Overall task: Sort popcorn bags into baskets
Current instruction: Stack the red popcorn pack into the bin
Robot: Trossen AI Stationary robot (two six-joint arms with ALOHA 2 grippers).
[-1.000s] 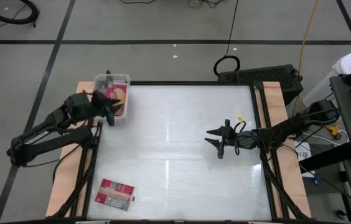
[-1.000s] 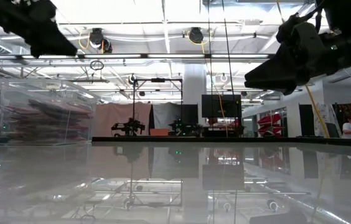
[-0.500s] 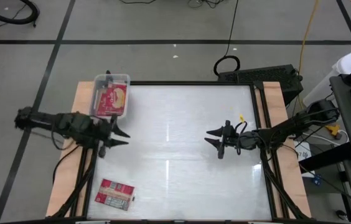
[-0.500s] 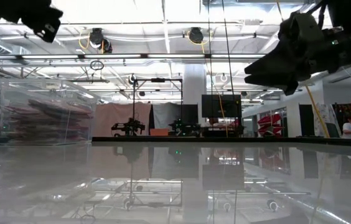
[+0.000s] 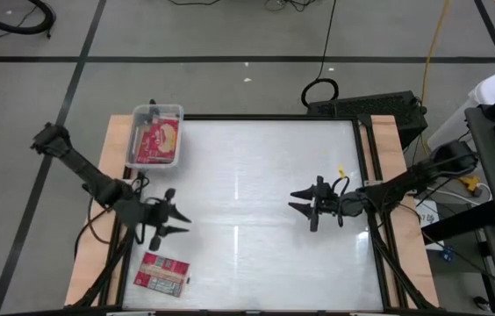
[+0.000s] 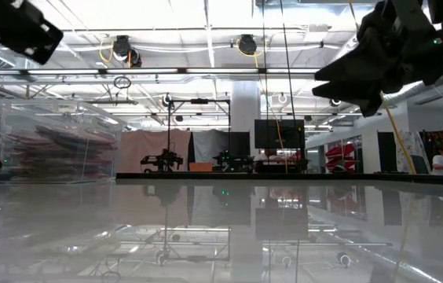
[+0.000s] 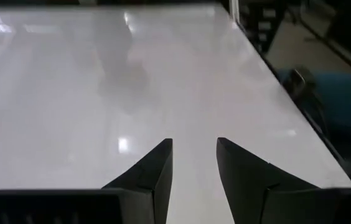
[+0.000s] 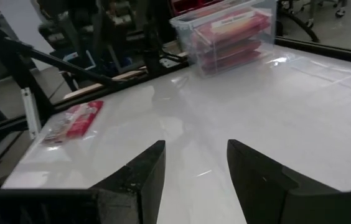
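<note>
A clear plastic basket (image 5: 155, 136) stands at the table's far left corner with several red popcorn bags (image 5: 157, 140) stacked flat inside; it also shows in the low view (image 6: 56, 141) and the right wrist view (image 8: 228, 34). One more popcorn bag (image 5: 161, 273) lies flat at the near left corner (image 8: 73, 121). My left gripper (image 5: 182, 225) hovers open above the table's left side, between basket and loose bag, with nothing between its fingers (image 7: 194, 155). My right gripper (image 5: 293, 199) hovers open over the right half, pointing toward the left edge (image 8: 194, 155).
The white tabletop (image 5: 256, 202) is bare between the two grippers. Wooden side rails (image 5: 116, 175) and dark frame bars run along the left and right edges. Cables and a dark box (image 5: 366, 110) lie beyond the far right corner.
My left gripper has swung away from above the basket toward the table's near edge along the left side, sinking a little and turning to point toward the table's right. It has stayed open and carries nothing. The bags in the basket now show uncovered.
</note>
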